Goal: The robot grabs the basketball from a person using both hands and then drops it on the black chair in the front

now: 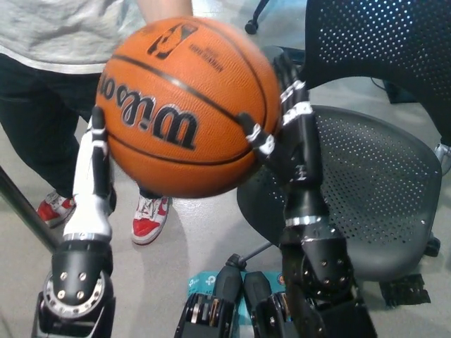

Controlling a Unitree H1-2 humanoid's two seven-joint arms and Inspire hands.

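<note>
Head view shows me the ball (187,105) clamped between my two hands: white left hand (94,179) flat on its left side, black right hand (285,134) spread around its right side. A person (56,42) stands just behind the ball. Right of my right fingers (255,134) the chair (373,183) seat lies bare, its backrest edge near my fingertips.

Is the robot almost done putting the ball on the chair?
About halfway. The orange Wilson basketball is pressed between the white left hand and the black right hand, but the person's arm is right above it. It hasn't been dropped on the black perforated chair.
</note>
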